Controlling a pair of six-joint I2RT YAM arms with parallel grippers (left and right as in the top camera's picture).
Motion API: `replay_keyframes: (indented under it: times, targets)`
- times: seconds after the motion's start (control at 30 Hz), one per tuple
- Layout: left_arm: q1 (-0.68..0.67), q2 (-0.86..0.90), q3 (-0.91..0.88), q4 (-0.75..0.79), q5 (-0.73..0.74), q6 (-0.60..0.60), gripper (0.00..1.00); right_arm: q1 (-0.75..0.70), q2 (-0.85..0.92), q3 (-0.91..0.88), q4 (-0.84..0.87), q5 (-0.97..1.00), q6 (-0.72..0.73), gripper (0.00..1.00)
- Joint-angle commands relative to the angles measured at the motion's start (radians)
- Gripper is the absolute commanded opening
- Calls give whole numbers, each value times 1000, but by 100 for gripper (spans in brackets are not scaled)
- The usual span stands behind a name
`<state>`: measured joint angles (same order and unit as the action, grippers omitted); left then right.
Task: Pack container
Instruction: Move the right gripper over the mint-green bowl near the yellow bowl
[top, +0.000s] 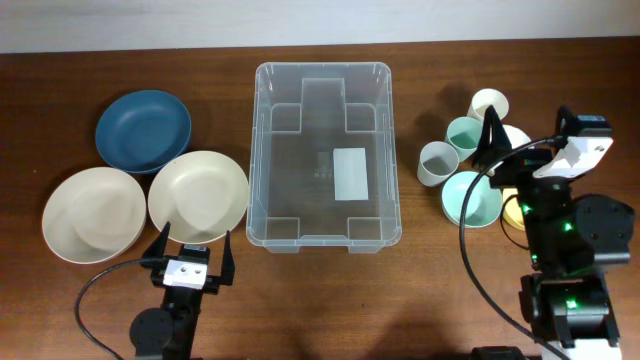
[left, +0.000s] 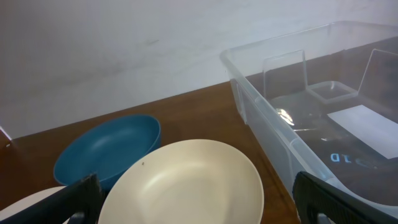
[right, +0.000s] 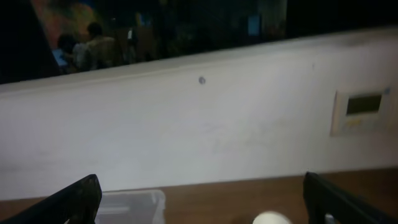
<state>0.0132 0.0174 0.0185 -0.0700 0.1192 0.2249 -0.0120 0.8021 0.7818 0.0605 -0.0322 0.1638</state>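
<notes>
- Table (top: 320, 300): brown wood. It carries everything I list below.
- Container (top: 324, 67): a clear plastic bin, the largest item. It stands upright at the table's centre, between the dishes on the left and the cups on the right. I see nothing inside but its moulded ridges and a white label.
- Cream bowl (top: 93, 214): far left, near the front edge, and touching the second cream bowl's rim.
- Second cream bowl (top: 198, 195): just beside the container's left wall, apart from it.
- Blue bowl (top: 143, 130): behind both cream bowls, its rim meeting or overlapping the second one.
- Mint bowl (top: 471, 198): right of the container, at the front of the cup cluster.
- Mint cup (top: 464, 135), grey cup (top: 437, 163), white cup (top: 489, 104): upright and packed close together, with the white cup rearmost.
- Yellow dish (top: 513, 210): mostly hidden under the right arm, so I cannot tell its shape.
- Left gripper (top: 195, 252): fingers spread apart and holding nothing. It sits over the near rim of the second cream bowl.
- Right gripper (right: 202, 202): fingers spread wide and holding nothing. It is raised above the cup cluster and aimed towards the white back wall.
- White label (top: 349, 173): flat on the container's floor, right of centre.
</notes>
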Motion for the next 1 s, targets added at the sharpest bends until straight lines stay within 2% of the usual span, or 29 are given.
replay_keyframes:
  times: [0.0,0.1,0.37,0.47,0.63,0.83,0.97]
  targets:
    - [-4,-6,-10,2,-8,16,99,5,50,17,-36,26,161,100]
    - [-4,-6,-10,2,-8,16,99,5,119,17,-77,27,233,100]
    - [-4,-6,-10,2,-8,16,99,5,282,17,-122,27,233,100]
    - [-4,-6,-10,2,-8,16,99,5,294,17,-204,49,233,98]
    - [-4,-6,-10,2,-8,16,99,-2,237,17,-435,268,185,100]
    - [-4,-6,-10,2,-8,16,99,-166,164,17,-610,279,185,99]
    - [-4,-6,-10,2,-8,16,99,-304,174,17,-683,146,185,99]
